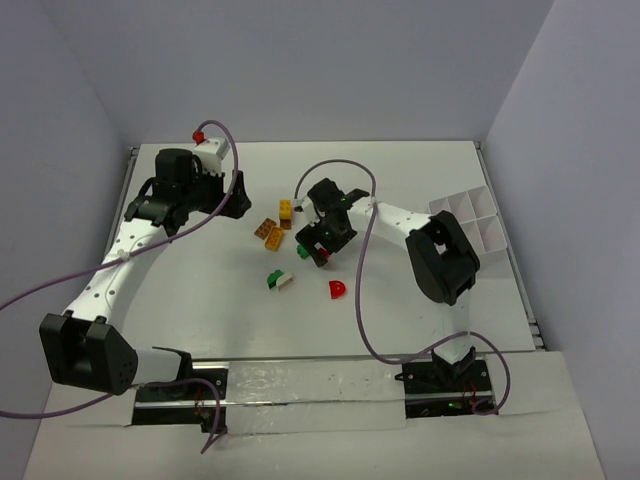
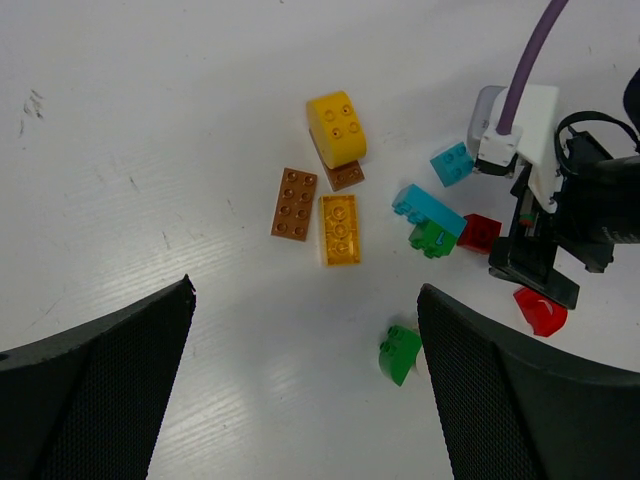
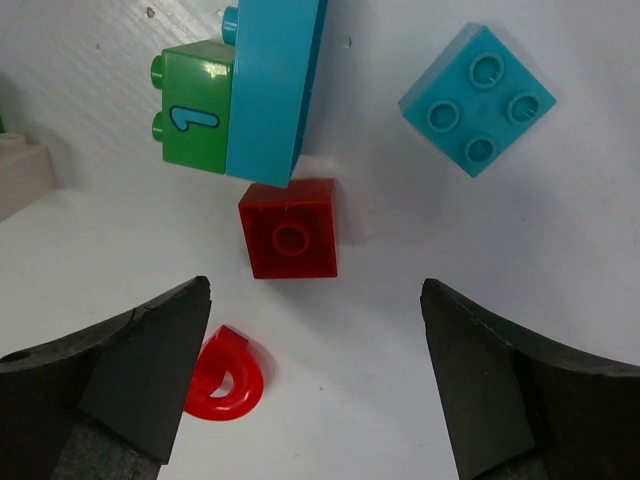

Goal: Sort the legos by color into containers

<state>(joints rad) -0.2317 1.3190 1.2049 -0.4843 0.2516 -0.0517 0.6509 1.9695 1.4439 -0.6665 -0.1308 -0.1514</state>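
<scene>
Right gripper (image 3: 315, 305) hangs low over the bricks with its jaws spread wide and nothing pinched between them. From its wrist camera I see the red square brick (image 3: 288, 229) lying flat on the counter (image 1: 200, 300) just ahead of the gap, touching neither finger. The red half-round (image 3: 228, 378) lies just beside the left finger. Beyond the red square brick sits a long teal brick (image 3: 275, 85) with a green brick (image 3: 195, 120) against its side, and a square teal brick (image 3: 478, 98) lies apart to the right. A white brick (image 3: 20, 175) shows at the left edge.

Left gripper (image 2: 305, 300) hovers higher, jaws equally spread and holding nothing. Its camera shows me a yellow brick (image 2: 337, 128) resting on a small brown brick (image 2: 345, 175), then a brown plate (image 2: 295, 203) and an orange plate (image 2: 339, 229) side by side, with another green brick (image 2: 400, 352) nearer.

From above, the white tray (image 1: 468, 212) stands at the counter's right edge, well apart from all the bricks.
</scene>
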